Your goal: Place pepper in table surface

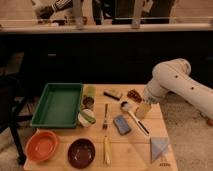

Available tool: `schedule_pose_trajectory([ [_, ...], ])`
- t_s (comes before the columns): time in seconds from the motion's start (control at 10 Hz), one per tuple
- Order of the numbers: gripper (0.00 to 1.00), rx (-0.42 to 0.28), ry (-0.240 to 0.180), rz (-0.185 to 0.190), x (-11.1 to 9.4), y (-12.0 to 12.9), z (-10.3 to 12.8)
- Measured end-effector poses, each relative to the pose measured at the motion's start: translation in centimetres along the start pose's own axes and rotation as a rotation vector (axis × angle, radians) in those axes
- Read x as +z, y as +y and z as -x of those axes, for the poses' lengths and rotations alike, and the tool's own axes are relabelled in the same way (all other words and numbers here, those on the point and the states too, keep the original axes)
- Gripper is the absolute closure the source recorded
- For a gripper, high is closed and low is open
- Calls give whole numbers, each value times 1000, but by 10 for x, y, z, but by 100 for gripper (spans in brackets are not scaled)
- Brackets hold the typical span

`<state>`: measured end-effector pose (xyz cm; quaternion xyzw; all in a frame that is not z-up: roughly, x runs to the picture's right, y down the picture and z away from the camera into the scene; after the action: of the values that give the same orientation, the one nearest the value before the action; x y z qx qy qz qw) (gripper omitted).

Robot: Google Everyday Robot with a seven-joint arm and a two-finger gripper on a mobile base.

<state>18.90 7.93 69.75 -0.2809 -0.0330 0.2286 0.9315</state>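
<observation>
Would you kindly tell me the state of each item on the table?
green tray: empty
orange bowl: upright, empty
dark bowl: upright, empty
pepper: lying beside the tray, ungrasped
blue cloth: folded
gripper: high over the right of the table surface, away from the pepper

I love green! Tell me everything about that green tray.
The green tray is rectangular with raised, sloping walls, and it looks like plastic. It sits flat on the left of the wooden table, behind the orange bowl, with an olive-green cylinder beside its right wall. The pincer is far off, at the table's right side.
</observation>
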Motion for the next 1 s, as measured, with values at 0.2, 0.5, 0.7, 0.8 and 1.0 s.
schedule_pose_trajectory([
  [0.2,20,-1,0,0,0,0,1],
  [0.5,20,27,-10,-6,-1,-1,2],
  [0.7,20,43,-23,-7,-1,2,20],
  [0.8,20,52,-38,-3,0,8,40],
  [1.0,20,67,-79,15,3,20,77],
])
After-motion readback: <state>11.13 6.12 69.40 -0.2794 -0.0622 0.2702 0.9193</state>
